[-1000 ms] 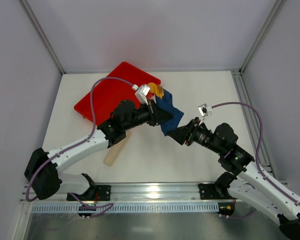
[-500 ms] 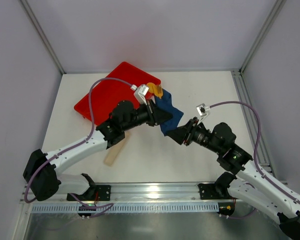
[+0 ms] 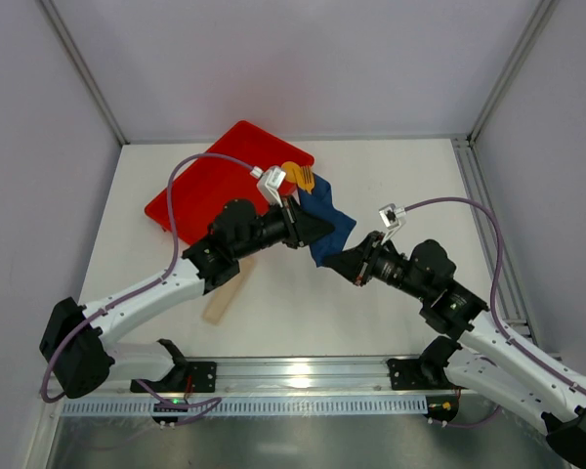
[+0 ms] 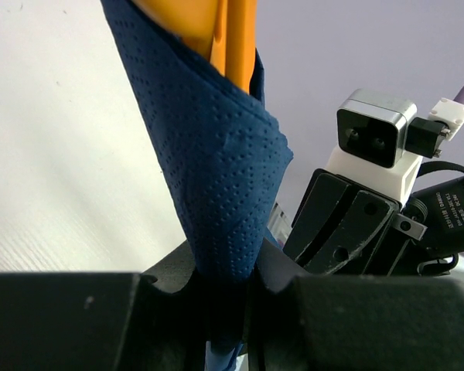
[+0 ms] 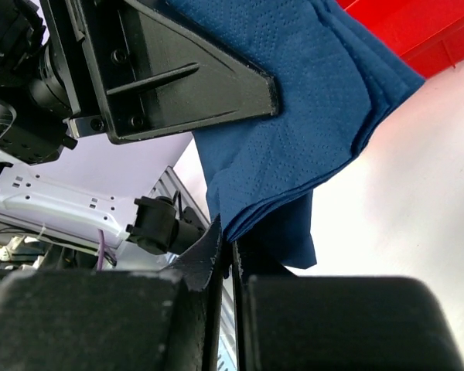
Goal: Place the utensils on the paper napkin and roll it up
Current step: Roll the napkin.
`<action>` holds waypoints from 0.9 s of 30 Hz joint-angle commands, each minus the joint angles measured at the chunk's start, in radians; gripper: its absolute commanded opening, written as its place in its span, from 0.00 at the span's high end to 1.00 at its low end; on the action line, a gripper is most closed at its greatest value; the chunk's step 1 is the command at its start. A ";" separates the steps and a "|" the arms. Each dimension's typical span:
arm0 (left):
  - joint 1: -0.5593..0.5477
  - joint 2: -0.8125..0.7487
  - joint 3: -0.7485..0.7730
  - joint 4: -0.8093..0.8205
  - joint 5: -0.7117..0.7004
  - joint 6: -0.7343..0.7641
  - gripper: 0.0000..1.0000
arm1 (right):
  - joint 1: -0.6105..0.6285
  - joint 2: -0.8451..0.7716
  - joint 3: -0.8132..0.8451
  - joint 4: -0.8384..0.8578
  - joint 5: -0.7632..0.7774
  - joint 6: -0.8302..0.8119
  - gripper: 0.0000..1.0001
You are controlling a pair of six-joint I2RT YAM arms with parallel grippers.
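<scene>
The navy paper napkin (image 3: 338,221) is held up over the table, folded around the orange utensils (image 3: 299,176), whose ends stick out at the top. My left gripper (image 3: 322,232) is shut on the wrapped bundle; the left wrist view shows its jaws (image 4: 230,270) pinching the napkin (image 4: 216,147) below the utensils (image 4: 233,35). My right gripper (image 3: 326,262) is just below, shut on the napkin's lower edge. In the right wrist view the right gripper (image 5: 232,247) clamps the layered napkin (image 5: 294,116) edge, under one of the left gripper's fingers (image 5: 178,77).
The red tray (image 3: 210,186) lies tilted at the back left, behind the left arm, and shows again as the tray (image 5: 402,27). A pale beige strip (image 3: 222,298) lies under the left forearm. Metal frame posts stand at the sides and a rail runs along the near edge.
My right gripper has shut on the napkin's lower edge. Both arms and the bundle have drifted slightly left.
</scene>
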 commanded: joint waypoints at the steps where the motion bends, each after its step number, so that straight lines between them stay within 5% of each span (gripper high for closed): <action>1: 0.002 -0.033 0.000 0.064 -0.021 0.001 1.00 | 0.009 0.005 -0.011 0.040 -0.018 0.012 0.96; 6: 0.002 -0.047 0.004 0.048 -0.007 0.006 1.00 | 0.011 -0.018 -0.004 -0.004 0.000 -0.004 0.96; 7: 0.002 -0.051 0.004 0.047 -0.004 0.007 1.00 | 0.009 -0.024 0.004 -0.019 -0.003 -0.013 0.91; 8: 0.002 -0.051 0.004 0.044 0.002 0.010 1.00 | 0.009 -0.029 0.024 -0.054 -0.015 -0.033 0.70; 11: 0.004 -0.061 0.003 0.041 0.043 0.015 1.00 | 0.009 -0.054 0.077 -0.172 -0.053 -0.103 0.42; 14: 0.004 -0.073 0.000 0.035 0.081 0.017 1.00 | 0.009 -0.086 0.125 -0.294 -0.044 -0.155 0.29; 27: -0.001 -0.068 -0.008 0.084 0.198 -0.014 1.00 | 0.009 -0.086 0.137 -0.173 -0.107 -0.119 0.07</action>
